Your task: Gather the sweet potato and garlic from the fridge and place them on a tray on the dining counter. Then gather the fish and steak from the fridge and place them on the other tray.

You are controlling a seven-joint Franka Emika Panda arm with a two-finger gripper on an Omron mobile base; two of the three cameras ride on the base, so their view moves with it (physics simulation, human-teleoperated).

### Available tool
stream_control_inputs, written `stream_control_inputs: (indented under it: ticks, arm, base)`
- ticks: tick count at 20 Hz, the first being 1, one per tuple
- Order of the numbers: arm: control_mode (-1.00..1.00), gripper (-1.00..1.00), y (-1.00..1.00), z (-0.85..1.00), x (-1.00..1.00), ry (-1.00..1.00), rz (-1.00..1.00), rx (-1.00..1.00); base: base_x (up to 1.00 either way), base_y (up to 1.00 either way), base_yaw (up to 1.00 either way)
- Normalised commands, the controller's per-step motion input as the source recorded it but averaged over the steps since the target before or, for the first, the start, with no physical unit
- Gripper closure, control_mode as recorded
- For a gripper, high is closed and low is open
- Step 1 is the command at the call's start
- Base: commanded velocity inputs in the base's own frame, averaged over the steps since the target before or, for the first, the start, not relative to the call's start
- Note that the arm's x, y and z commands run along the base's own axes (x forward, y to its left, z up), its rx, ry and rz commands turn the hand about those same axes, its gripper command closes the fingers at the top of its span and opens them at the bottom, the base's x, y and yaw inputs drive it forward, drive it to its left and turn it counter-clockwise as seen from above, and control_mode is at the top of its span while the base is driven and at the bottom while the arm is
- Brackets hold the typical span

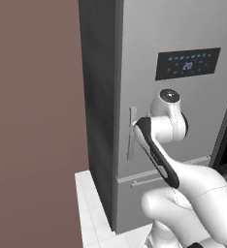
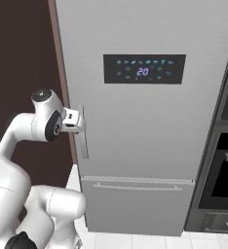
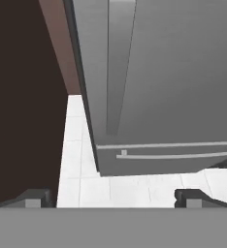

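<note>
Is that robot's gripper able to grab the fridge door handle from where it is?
Probably yes: the open gripper sits right at the fridge's upright handle, with nothing between them.

— What is under everything here?

— I see a floor of white square tiles (image 1: 93,206) with thin grey joints. It runs from the foot of the dull brown wall (image 1: 35,121) across to the appliances.

— And what stands on it?

— The tall light-grey flat-fronted fridge (image 2: 145,146) stands straight on those tiles, its lower drawer front reaching down close to them. Just beside it, on my right, a dark oven column (image 2: 223,170) also comes down to the same floor.
</note>
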Motion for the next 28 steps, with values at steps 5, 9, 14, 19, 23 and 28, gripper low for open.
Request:
stream_control_inputs:
  ticks: [5, 9, 14, 19, 23, 28]
  arm:
    - [-1.00, -1.00, 0.02, -0.02, 0.56, -0.02, 0.02, 0.00]
    - [-1.00, -1.00, 0.03, -0.06, 0.60, -0.01, 0.00, 0.01]
    - [-1.00, -1.00, 0.03, -0.09, 0.47, 0.00, 0.00, 0.00]
    - [-1.00, -1.00, 0.03, -0.11, 0.37, 0.00, 0.00, 0.00]
    - [-1.00, -1.00, 0.00, -0.15, 0.40, 0.00, 0.00, 0.00]
    - [-1.00, -1.00, 0.00, -0.15, 0.42, 0.00, 0.00, 0.00]
  base:
    - [0.00, 0.00, 0.00]
    - [0.00, 0.00, 0.00]
    - [0.00, 0.00, 0.00]
    - [0.00, 0.00, 0.00]
    - [0.00, 0.00, 0.00]
    - [0.00, 0.00, 0.00]
